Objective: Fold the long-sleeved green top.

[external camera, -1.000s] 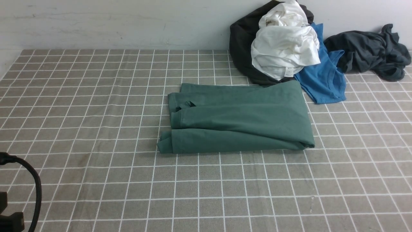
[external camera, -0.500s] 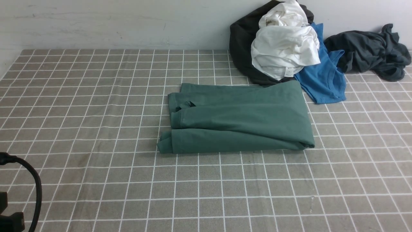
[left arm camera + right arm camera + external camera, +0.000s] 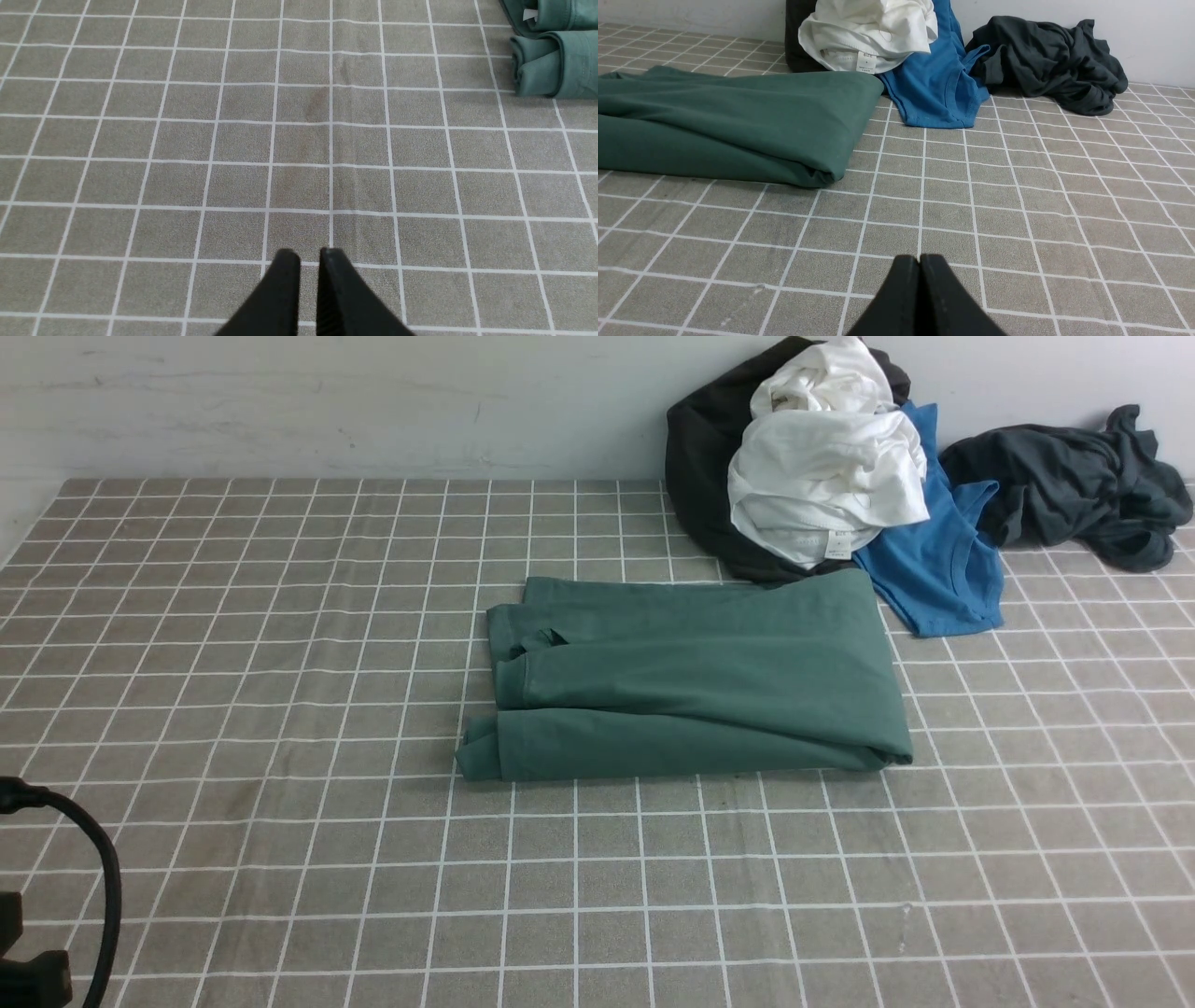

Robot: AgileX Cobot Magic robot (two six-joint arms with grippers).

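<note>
A: Starting at the left, what is there?

B: The left gripper [image 3: 309, 254], two black tapered fingers, hangs over bare grey cloth ruled with white grid lines [image 3: 280, 709]. A thin slit separates the fingertips, so it is nearly closed, and nothing sits between them. In the front view only a black cable loop [image 3: 103, 877] shows at the lower left corner.

A: And the garment to be folded?

B: The dark green long-sleeved cotton top [image 3: 691, 681] lies folded into a flat oblong near the middle of the cloth, slightly towards the right. Its stacked, rolled edges face left; a smooth fold runs along its right end. The left wrist view catches just those rolled edges [image 3: 551, 60], well apart from the left gripper.

A: Behind it?

B: A pile against the pale wall: a black garment [image 3: 700, 467] with a crumpled white shirt [image 3: 826, 476] on top, and a bright blue shirt [image 3: 943, 569] spilling out to the right. The green top's far right corner touches this pile. Farther right lies a dark grey crumpled garment [image 3: 1074, 485].

A: The right side?

B: The right gripper [image 3: 920, 261] has its black fingers pressed fully together, gripping nothing, well above bare cloth, with the green top's folded end [image 3: 738, 126] near but apart.
</note>
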